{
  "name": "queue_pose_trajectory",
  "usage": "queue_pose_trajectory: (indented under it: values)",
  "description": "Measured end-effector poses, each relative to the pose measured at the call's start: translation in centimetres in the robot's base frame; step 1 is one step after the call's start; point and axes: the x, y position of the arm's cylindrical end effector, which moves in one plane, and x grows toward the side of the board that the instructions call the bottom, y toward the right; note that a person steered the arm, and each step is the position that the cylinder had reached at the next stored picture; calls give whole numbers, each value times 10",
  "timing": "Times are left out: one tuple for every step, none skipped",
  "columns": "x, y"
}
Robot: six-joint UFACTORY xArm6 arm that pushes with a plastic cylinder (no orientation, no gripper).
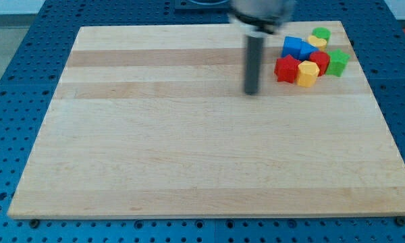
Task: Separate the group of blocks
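Wooden board [189,155] across most of the view, bare at the view's left and centre. No containers anywhere on it, nothing held in anything.

Dark rod descending from the view's top, a little right of centre; my tip [251,93] down on the board surface. No gripper on this rig, so nothing to spread, press or pinch: just a plain rod end, touching no block.

Right of the tip, at nearly the same height in the view and slightly above: the group, packed tight in the board's top right corner. Nearest the tip, a red block [286,69], near but apart from it. Beside that, a yellow block [307,73], touching the red one. Above those, a blue block [295,47], shape hard to resolve, possibly two blue pieces. Second red block [320,61] behind the yellow one. Small yellow block [316,42] higher up, then a green block [320,33] at the top edge. Farthest right, a green block [337,62], star-like outline.

Cluster's long axis roughly left to right, leaning toward the view's top. Judgement: separation not yet begun; a push toward the view's right, into the red block, looks like the opening move.
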Motion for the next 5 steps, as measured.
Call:
queue_pose_trajectory:
  values:
    - [5,39]
    - [5,39]
    - [10,135]
    - [9,168]
    - [-28,168]
